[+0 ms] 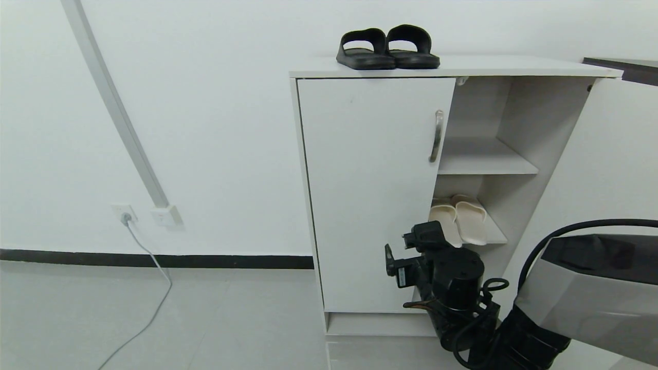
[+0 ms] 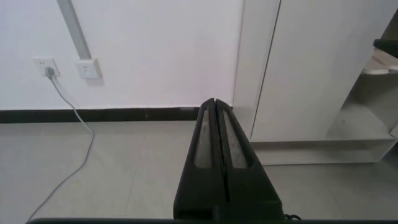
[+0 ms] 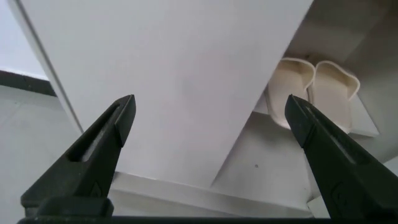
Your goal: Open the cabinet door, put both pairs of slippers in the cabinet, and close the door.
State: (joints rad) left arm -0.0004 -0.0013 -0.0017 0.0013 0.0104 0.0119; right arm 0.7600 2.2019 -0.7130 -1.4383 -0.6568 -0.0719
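A white cabinet point(image 1: 514, 66) stands against the wall, its left door point(image 1: 370, 195) shut and its right door point(image 1: 606, 154) swung open. A black pair of slippers point(image 1: 388, 49) rests on its top. A cream pair of slippers point(image 1: 465, 218) point(image 3: 314, 84) lies on the lower shelf inside. My right gripper point(image 1: 406, 246) point(image 3: 210, 102) is open and holds nothing; it hangs low in front of the shut door's inner edge, just short of the cream pair. My left gripper point(image 2: 214, 102) is shut on nothing and points at the floor by the cabinet's point(image 2: 311, 68) lower left corner.
The upper shelf point(image 1: 483, 159) is bare. A metal handle point(image 1: 437, 136) sits on the shut door's edge. A wall socket point(image 1: 123, 213) left of the cabinet feeds a cable point(image 1: 154, 308) trailing over the grey tiled floor, which is open to the left.
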